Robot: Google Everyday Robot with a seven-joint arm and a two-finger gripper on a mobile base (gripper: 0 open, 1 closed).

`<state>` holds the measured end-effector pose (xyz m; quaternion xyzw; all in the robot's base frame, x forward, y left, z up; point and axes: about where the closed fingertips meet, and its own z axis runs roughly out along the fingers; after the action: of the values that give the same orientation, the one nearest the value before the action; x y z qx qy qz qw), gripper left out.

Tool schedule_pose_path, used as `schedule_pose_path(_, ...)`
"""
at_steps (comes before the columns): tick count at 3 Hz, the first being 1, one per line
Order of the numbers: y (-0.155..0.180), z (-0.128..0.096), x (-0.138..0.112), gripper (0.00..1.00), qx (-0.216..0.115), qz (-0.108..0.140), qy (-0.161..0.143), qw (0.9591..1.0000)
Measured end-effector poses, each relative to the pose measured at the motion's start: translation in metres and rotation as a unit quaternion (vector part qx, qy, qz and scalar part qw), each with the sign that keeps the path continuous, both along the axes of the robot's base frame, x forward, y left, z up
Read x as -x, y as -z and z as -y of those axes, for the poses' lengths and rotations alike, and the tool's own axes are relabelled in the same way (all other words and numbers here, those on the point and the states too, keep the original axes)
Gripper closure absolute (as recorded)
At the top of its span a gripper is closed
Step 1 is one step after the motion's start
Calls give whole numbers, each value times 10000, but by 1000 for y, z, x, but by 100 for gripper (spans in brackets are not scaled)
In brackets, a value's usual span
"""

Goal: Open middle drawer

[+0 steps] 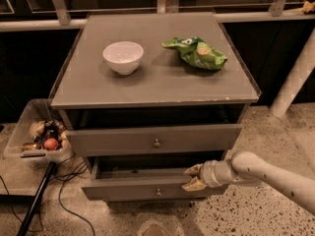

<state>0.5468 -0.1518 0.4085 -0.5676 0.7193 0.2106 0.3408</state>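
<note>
Camera view: beneath the desk [157, 85] top, the middle drawer [123, 190] stood partly out, the lower of two showing. The pincer [193, 178] gripped its front's top edge, right of centre. Pulling seemed underway; the next move called for a straight outward draw.

No text can be read; gripper [193, 177] low at the cabinet [152, 85] front

Grey middle drawer [128, 190], cream hand [193, 177] at its top edge, white bowl [123, 57], green bag [197, 53], speckled floor [256, 218]
</note>
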Motion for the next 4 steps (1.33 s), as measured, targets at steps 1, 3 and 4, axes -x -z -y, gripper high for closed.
schedule_pose_path(1, 0, 0, 0, 82, 0, 0, 0, 10000)
schedule_pose_path(3, 0, 0, 0, 59, 0, -1, -1, 10000)
schedule_pose_path(4, 0, 0, 0, 83, -1, -1, -1, 10000)
